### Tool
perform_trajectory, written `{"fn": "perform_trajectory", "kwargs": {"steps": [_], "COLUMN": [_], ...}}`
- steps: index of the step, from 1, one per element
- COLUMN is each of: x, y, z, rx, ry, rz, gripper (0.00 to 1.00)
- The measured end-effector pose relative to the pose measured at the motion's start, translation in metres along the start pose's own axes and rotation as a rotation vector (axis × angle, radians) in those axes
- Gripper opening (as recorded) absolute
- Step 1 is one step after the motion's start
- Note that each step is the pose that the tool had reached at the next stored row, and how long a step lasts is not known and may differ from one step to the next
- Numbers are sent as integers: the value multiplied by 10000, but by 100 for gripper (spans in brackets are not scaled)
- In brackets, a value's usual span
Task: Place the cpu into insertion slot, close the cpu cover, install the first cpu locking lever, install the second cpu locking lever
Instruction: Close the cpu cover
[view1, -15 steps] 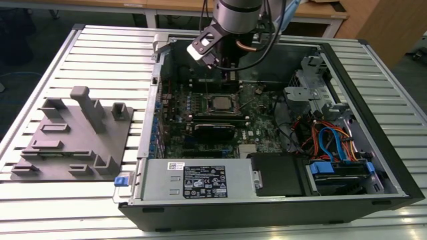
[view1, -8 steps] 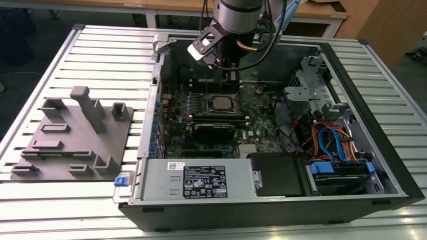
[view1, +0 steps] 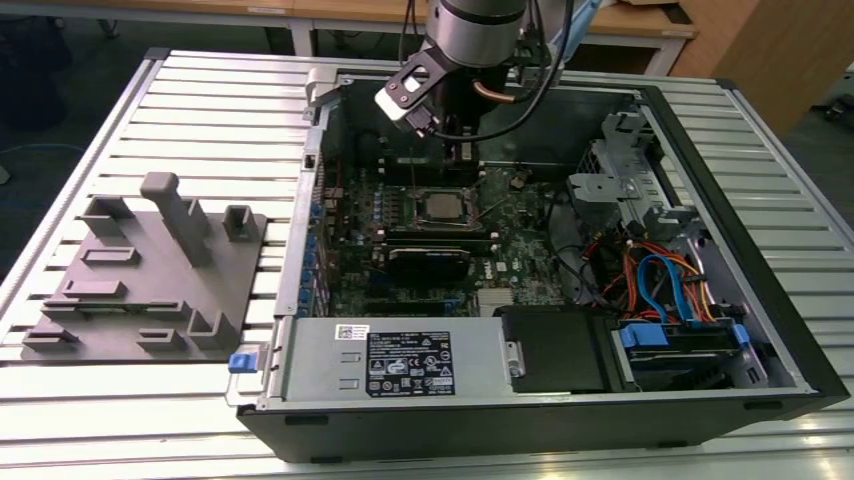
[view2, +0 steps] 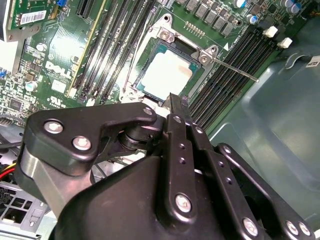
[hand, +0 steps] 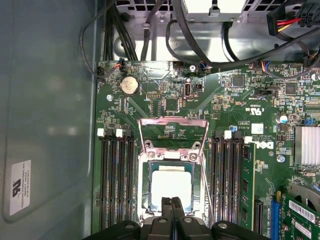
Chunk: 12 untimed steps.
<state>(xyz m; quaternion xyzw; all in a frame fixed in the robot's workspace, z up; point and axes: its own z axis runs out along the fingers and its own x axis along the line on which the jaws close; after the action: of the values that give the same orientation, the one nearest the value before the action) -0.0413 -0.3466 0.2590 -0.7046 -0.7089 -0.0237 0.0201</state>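
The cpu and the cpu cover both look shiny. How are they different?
The cpu is a solid silver-grey square, while the cpu cover is only a thin frame with a big window in the middle. The cpu sits down in the insertion slot. The cpu cover is swung open, off the slot, so it covers nothing. Both are silvery metal and roughly square.

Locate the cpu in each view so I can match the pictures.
Exterior view: cpu mid-motherboard inside the open case, under the arm's end.
Second wrist view: cpu seated just beyond the gripper.
First wrist view: cpu right past the gripper.
Shared landmark: the insertion slot framing the cpu.
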Motion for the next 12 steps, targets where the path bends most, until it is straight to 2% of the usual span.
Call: {"fn": "perform_trajectory", "kwargs": {"steps": [3, 9, 12], "x": [1, 8, 9], "y": [0, 1, 1], "z": [-24, -129, -160], "rx": [0, -1, -1], "ry": [0, 2, 2], "rz": [0, 0, 0], "gripper": [11, 11, 11]}}
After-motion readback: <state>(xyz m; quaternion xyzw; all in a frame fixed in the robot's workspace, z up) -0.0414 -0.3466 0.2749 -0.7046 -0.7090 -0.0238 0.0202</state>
